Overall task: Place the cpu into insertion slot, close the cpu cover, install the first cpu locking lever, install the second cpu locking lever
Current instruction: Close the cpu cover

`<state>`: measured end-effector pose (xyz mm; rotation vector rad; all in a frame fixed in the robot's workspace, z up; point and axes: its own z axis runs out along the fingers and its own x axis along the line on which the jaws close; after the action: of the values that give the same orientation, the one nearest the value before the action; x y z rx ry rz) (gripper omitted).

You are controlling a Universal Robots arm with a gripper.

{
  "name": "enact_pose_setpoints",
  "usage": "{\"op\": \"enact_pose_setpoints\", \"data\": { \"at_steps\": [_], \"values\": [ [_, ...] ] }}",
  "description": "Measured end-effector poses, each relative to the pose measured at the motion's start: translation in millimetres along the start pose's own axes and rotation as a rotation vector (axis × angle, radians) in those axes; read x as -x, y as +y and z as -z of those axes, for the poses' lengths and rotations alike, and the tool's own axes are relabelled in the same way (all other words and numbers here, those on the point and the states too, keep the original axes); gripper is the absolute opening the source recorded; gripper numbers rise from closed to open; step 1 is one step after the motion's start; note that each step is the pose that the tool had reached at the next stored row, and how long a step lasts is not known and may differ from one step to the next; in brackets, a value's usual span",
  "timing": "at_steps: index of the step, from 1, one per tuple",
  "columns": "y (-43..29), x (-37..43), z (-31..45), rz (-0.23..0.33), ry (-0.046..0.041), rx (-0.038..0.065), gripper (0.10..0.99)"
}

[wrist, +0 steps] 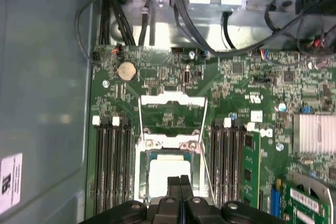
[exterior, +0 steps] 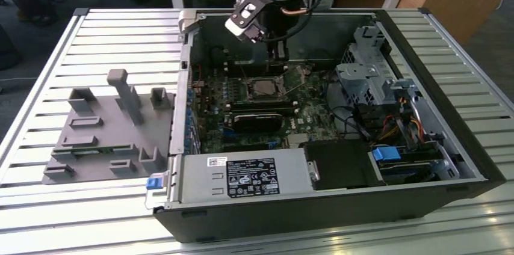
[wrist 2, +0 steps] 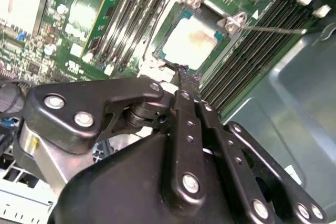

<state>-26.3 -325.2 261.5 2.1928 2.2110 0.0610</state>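
The cpu [wrist: 168, 167] lies flat in its socket on the green motherboard, silvery top up; it is also visible in the second wrist view [wrist 2: 191, 40] and the exterior view [exterior: 262, 89]. The cpu cover [wrist: 172, 98] stands raised off the chip on its hinge, and the board shows through its window. A thin wire locking lever [wrist 2: 273, 29] sticks out free beside the socket. My gripper [wrist: 180, 181] is shut with nothing in it. Its fingertips [wrist 2: 184, 74] hover just over the socket's near edge. In the exterior view the gripper [exterior: 277, 53] hangs inside the open case.
Memory slots [wrist: 110, 161] flank the socket on both sides. Cables [wrist: 157, 3] run along the board's far edge. The power supply [exterior: 245, 177], a black block [exterior: 257, 119] and the drive cage [exterior: 365, 80] crowd the case. A grey fixture plate [exterior: 105, 129] lies on the slatted table.
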Motion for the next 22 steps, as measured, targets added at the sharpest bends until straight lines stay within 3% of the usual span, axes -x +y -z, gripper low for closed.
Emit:
{"op": "enact_pose_setpoints", "data": {
  "at_steps": [10, 11, 22],
  "values": [
    [19.3, -1.0, -1.5, 0.004, 0.0003, -0.011, 0.106],
    [25.2, -1.5, -2.0, 0.006, 0.0004, -0.014, 0.106],
    [40.2, -3.2, -3.7, 0.021, 0.0011, -0.019, 0.106]
  ]
}}
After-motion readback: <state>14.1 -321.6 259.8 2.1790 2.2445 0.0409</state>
